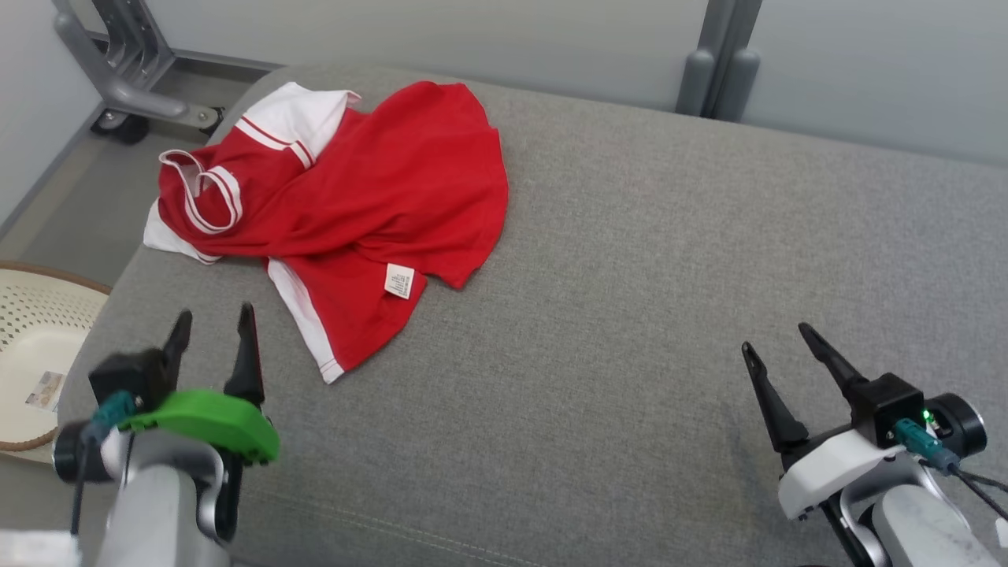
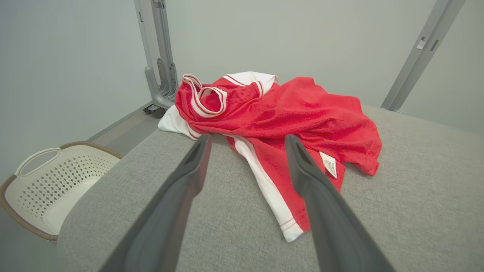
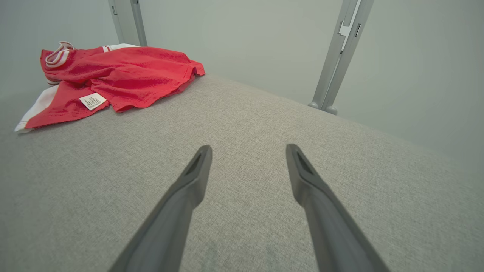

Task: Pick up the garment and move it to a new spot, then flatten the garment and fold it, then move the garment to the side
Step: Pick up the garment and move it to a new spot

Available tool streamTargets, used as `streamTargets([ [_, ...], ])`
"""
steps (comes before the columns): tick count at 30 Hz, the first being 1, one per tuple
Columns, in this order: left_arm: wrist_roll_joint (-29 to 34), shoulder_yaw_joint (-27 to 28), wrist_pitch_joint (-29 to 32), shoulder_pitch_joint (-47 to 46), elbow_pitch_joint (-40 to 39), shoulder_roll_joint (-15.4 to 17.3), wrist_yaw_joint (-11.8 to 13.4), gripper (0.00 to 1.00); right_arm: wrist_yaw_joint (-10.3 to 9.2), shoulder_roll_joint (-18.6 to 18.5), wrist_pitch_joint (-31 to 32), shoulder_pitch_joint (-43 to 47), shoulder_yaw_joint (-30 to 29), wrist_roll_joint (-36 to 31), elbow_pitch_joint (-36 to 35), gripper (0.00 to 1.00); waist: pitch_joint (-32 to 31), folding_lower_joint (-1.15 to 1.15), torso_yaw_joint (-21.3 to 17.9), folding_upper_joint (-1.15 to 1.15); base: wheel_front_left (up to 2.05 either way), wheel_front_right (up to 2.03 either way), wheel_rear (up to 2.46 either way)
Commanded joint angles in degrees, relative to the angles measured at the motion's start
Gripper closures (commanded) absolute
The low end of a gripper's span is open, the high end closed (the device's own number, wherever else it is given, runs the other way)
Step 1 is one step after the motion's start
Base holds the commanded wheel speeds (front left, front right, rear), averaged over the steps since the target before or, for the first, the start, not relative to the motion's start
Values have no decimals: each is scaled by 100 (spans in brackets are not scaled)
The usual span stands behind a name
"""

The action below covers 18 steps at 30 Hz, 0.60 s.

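Left tool [image 1: 216, 313] spread, near garment [image 1: 378, 181]; wrist view shows basket handle [image 2: 38, 155]

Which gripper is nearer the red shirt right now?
Left. The left gripper sits just short of the shirt, not touching it; the right gripper is far off across the grey cushion.

Soft, even light fills all three views, seemingly from overhead; nothing glares. Shadows are faint: just a thin dark rim under the hem of the garment [image 1: 378, 197]. The head view is slightly soft. Both wrist views skew the metal posts [image 3: 332, 64] near their edges, and the left claw [image 2: 245, 141] blurs close to the lens.
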Motion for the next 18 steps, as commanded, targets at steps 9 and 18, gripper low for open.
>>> streamTargets([
  [9, -139, 96, 1046, -2477, 1039, 556, 64, 0, -3, -586, -18, -717, 164, 40, -489, 0, 1932, 0, -637, 0, 0, 0, 0],
  [18, -476, 428, 1688, -3683, 2325, 1159, 116, 0, -4, -597, -18, -870, 260, 142, -693, 0, 2499, 0, -1174, 0, 0, 0, 0],
])
